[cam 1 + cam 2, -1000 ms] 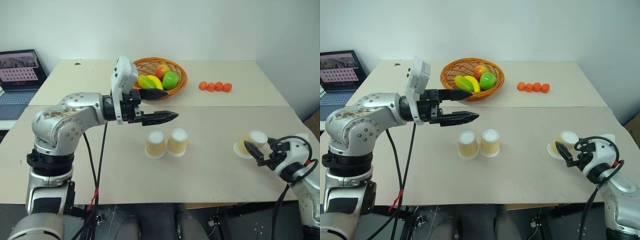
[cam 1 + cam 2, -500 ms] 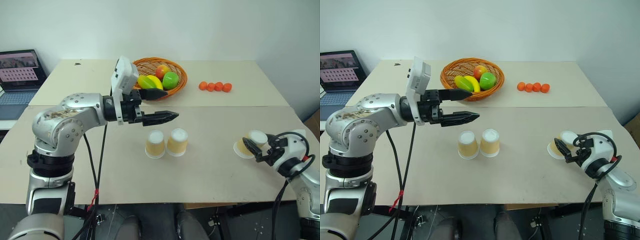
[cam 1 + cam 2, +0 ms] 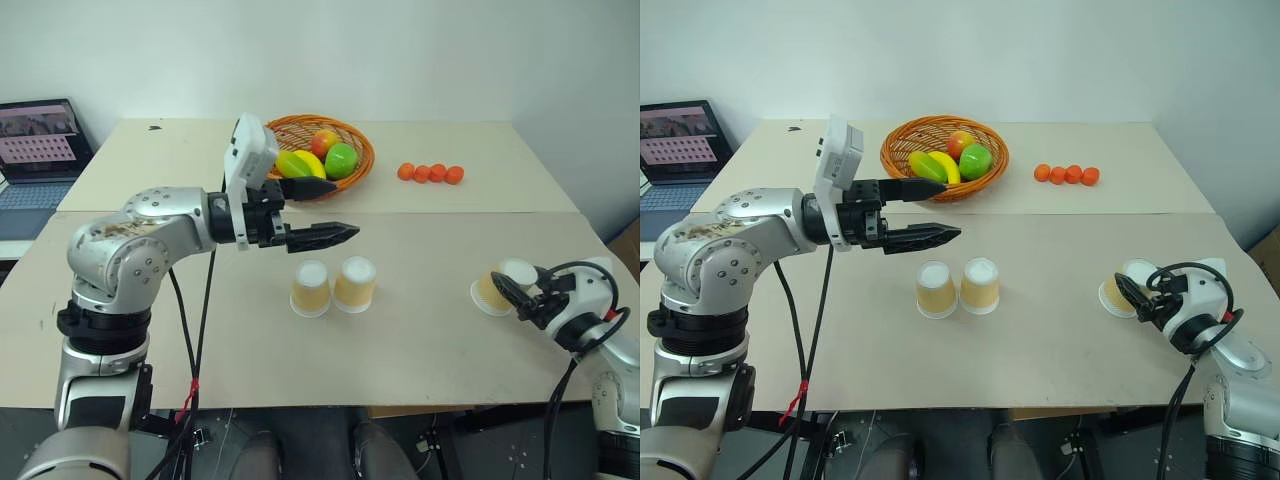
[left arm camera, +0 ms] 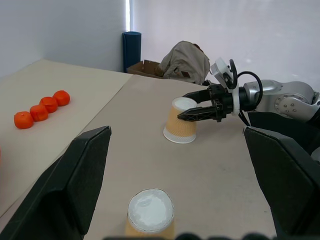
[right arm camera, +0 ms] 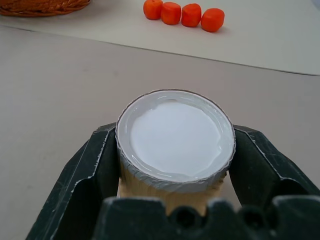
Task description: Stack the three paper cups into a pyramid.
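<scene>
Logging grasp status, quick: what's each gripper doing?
Left gripper: open, holding nothing.
Right gripper: shut on the paper cup.

Bare counter (image 3: 430,320) runs open from the right-side cup (image 3: 497,288) to the centre cup pair (image 3: 333,286). Left gripper (image 3: 330,210) hangs above-left of the pair, blocking that approach.

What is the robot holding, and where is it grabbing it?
The right gripper is shut on one upside-down paper cup, its fingers squeezing the cup's sides just below the white base. The left gripper is open and holds nothing.
</scene>
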